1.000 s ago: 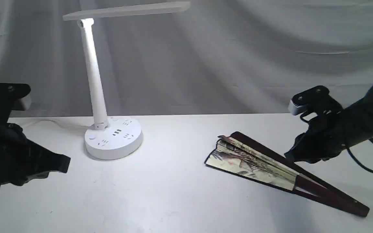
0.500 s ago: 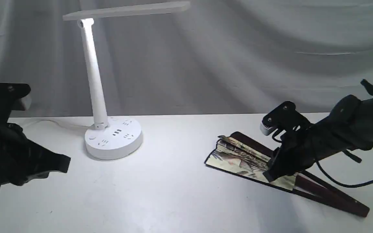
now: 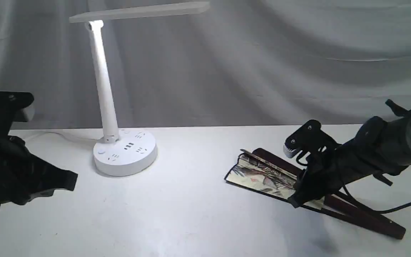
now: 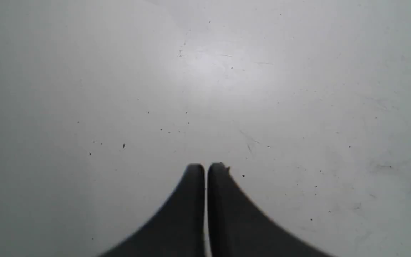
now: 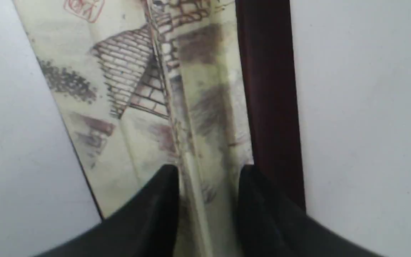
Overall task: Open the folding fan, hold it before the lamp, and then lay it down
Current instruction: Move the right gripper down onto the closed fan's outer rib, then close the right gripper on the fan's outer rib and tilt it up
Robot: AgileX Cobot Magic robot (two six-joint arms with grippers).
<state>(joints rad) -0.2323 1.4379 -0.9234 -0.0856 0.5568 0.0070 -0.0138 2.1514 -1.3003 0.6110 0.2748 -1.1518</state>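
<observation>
The folding fan (image 3: 262, 176) is seen lying partly spread on the white desk (image 3: 191, 214), to the right of the lamp (image 3: 102, 78) and well apart from it. The right gripper (image 3: 293, 200) is positioned at the pleated paper beside the maroon guard, its jaws apart on either side of a raised fold and not clamped on it. The left gripper (image 4: 205, 166) is shut and empty above bare desk.

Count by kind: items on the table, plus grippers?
Folding fan: 1
Lamp: 1
Grippers: 2 (left gripper, right gripper)
Total: 4
</observation>
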